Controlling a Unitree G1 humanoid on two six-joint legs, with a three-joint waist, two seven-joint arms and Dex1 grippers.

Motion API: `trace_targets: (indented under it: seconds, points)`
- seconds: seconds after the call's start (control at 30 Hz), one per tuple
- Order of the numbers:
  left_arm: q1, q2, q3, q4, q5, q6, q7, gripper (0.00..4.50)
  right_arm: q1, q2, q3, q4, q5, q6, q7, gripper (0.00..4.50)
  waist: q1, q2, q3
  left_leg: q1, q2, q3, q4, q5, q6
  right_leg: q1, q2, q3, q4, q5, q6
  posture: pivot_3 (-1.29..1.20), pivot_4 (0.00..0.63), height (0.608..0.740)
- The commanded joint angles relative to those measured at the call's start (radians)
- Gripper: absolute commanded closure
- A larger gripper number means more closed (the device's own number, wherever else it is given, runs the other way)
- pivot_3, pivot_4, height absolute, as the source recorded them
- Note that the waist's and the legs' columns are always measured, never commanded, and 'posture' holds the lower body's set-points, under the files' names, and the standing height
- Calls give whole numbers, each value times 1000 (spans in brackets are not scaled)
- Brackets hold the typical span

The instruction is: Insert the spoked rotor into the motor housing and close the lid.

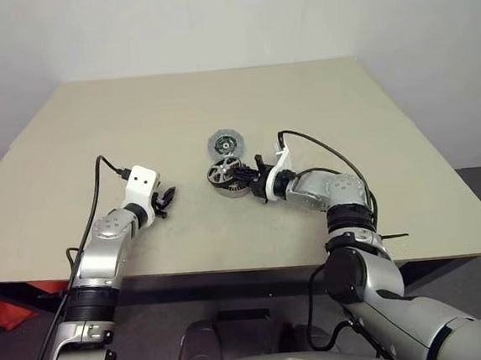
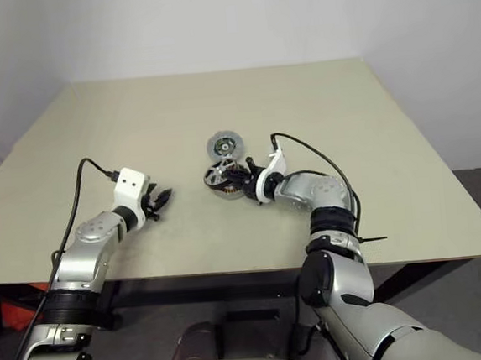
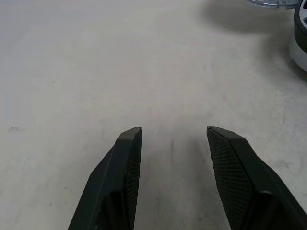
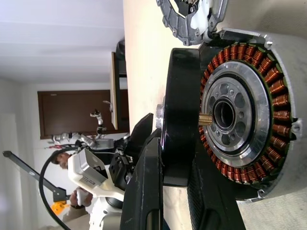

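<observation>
Over the motor housing point(image 4: 249, 110) the right tool point(image 1: 253, 179) clamps the spoked rotor point(image 4: 182, 115), seemingly tilted; left tool point(image 3: 175, 158) apart

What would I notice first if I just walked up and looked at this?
Probably the shiny copper coils ringed inside the motor housing, sitting near the middle of the table. The right claw pinches the black-rimmed spoked rotor on edge, right up against the housing. The round grey lid lies open just behind them, while the left claw waits open off to the left with nothing in it.
</observation>
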Motion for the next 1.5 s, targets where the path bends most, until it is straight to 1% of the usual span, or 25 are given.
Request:
trace_targets:
  seconds: [0.03,0.37,0.63,0.73,1.1,1.17,1.23,1.3,1.4,1.5]
  points:
    - [-22,4,0,-24,7,-8,5,2227,-5,-17,-1,-45,30,5,0,4123,0,0,0,0,0,0,0,0,0,0,0,0,0,0,0,0,0,740]
    - [-27,-1,-2,-9,8,-15,5,2227,4,-9,-13,-121,80,61,-22,4123,-3,0,0,0,0,0,0,0,0,-1,0,0,0,0,0,0,0,740]
    - [-29,1,0,-6,8,-20,7,2227,25,5,13,-119,64,44,-21,4123,-3,0,0,0,0,0,0,0,0,-1,0,0,0,0,0,0,0,740]
    - [-30,1,0,-6,9,-20,8,2227,33,10,29,-97,39,8,-25,4123,-3,0,0,0,0,0,0,0,0,-1,0,0,0,0,0,0,0,740]
    - [-28,5,3,-8,10,-22,12,2227,23,-10,52,-46,31,-46,-5,4123,-4,0,0,1,0,0,0,0,0,1,0,0,0,0,0,0,0,740]
    - [-29,5,3,-5,10,-24,12,2227,25,-10,57,-55,34,-43,0,3396,-4,0,0,1,0,0,0,0,0,1,0,0,0,0,0,0,0,740]
    - [-29,5,3,-4,10,-26,12,2227,30,-11,70,-75,34,-47,11,2819,-4,0,0,1,0,0,0,0,0,0,0,0,0,0,0,0,0,740]
    - [-30,5,3,-3,10,-26,13,2227,30,-8,74,-103,49,-35,23,2107,-4,0,0,1,0,0,0,0,0,0,0,0,0,0,0,0,0,740]
    - [-33,4,2,-2,10,-26,13,2227,34,-4,89,-136,52,-47,41,1172,-4,0,0,1,0,0,0,0,0,0,0,0,0,0,0,0,0,740]
    - [-33,3,0,-1,11,-26,12,2227,45,-2,107,-174,59,-59,76,82,-3,0,0,1,0,0,0,0,0,0,0,0,0,0,0,0,0,740]
